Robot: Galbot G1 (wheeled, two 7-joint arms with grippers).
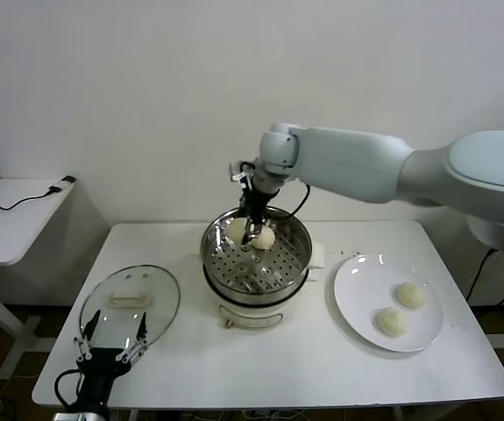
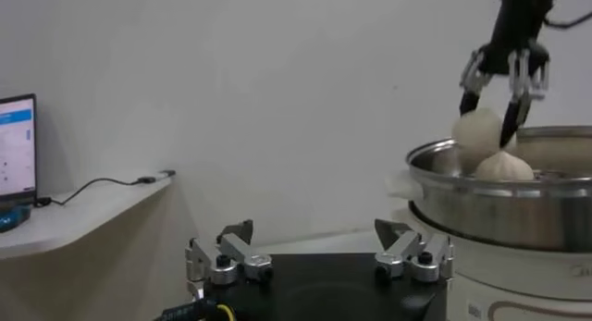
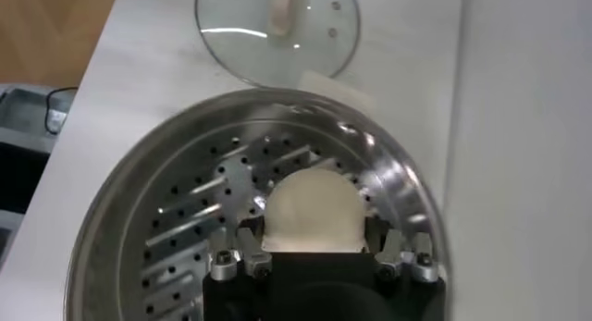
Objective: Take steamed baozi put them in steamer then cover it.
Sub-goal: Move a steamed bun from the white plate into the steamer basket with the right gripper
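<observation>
R gripper (image 1: 258,235) setting a bun into the steamer (image 1: 225,263).
Fingers closed round a baozi (image 3: 312,212), directly over the perforated floor at the far side, beside one already in. Two more on plate (image 1: 357,307), R-arm side. Lid (image 1: 151,307) flat by L gripper (image 1: 110,348), fingers spread, empty.
</observation>
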